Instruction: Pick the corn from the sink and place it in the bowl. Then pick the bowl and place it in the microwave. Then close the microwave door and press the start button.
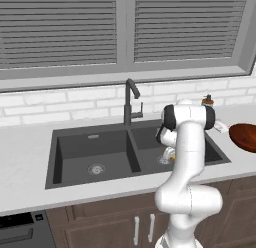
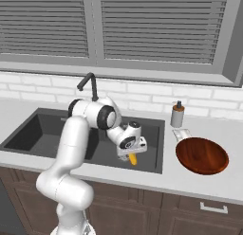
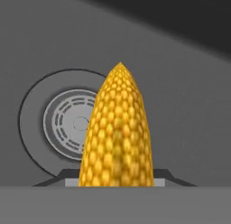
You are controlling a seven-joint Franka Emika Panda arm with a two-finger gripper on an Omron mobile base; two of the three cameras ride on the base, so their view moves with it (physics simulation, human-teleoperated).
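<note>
Reaching down into the right side of the sink (image 1: 75,157), your gripper (image 2: 133,158) sat right over the corn (image 3: 116,137), which pointed straight away from it near the drain (image 3: 74,123), but I could not tell if it held it.

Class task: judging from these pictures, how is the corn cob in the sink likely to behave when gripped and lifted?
The corn is round and tapered, so it would probably roll if nudged or let go on the sink floor. Its bumpy kernels may help the grip, though the taper could let it slide. It looks stiff and small, so likely light.
</note>
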